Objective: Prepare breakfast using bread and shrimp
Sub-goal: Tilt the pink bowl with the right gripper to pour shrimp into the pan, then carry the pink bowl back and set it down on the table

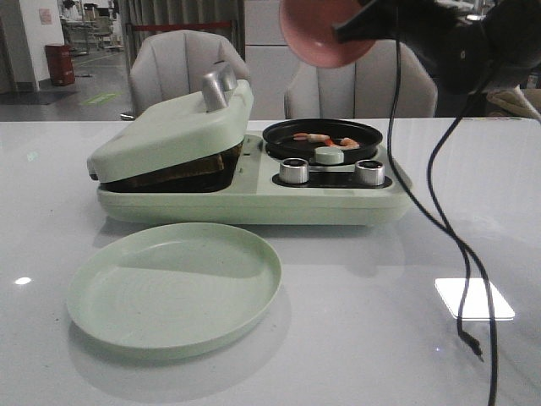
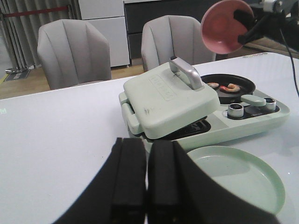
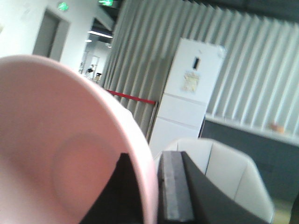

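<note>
Front view: right gripper (image 1: pixel 348 32) clamped on pink bowl (image 1: pixel 325 34) above shrimp (image 1: pixel 325 139) in pan (image 1: pixel 322 135); left gripper (image 2: pixel 146 182) closed, empty.

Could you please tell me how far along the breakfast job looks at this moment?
Done, it seems: the bread sits in the press under the part-lowered lid, and the shrimp lie in the small black pan. In hand: the right gripper holds a pink bowl tipped on its side, high above the pan. Left: the green plate holds no food; the left gripper, jaws shut, holds nothing.
</note>
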Available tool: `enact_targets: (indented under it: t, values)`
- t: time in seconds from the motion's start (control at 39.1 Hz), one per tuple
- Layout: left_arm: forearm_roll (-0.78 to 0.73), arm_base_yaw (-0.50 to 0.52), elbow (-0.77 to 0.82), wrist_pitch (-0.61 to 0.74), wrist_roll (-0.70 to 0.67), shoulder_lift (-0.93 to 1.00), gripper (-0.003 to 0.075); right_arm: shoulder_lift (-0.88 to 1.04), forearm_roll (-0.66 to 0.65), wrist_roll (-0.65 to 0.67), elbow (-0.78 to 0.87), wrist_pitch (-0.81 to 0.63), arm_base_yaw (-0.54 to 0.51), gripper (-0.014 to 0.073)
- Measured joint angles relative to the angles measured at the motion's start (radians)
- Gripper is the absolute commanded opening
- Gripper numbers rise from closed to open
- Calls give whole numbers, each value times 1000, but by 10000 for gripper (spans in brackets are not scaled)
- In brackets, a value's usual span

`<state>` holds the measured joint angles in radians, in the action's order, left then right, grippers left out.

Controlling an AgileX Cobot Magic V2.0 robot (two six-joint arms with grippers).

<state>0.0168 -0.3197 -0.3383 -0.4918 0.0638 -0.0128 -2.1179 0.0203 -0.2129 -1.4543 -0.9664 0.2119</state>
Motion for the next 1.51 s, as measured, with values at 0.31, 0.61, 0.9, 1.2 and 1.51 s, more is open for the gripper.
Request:
enact_targets:
  t: [0.31, 0.61, 0.9, 1.2, 1.51]
  values:
    - [0, 0, 0, 0, 0, 0, 114, 219, 189, 133, 0, 570, -19, 138]
    - [0, 0, 0, 0, 0, 0, 114, 351, 314, 136, 77, 986, -75, 138]
    - [0, 0, 0, 0, 0, 0, 114, 487, 341, 136, 198, 1281, -191, 138]
    - [0, 0, 0, 0, 0, 0, 114, 455, 352, 134, 204, 1641, -352, 138]
    - [0, 0, 0, 0, 0, 0, 114, 359, 350, 100, 204, 1684, -393, 138]
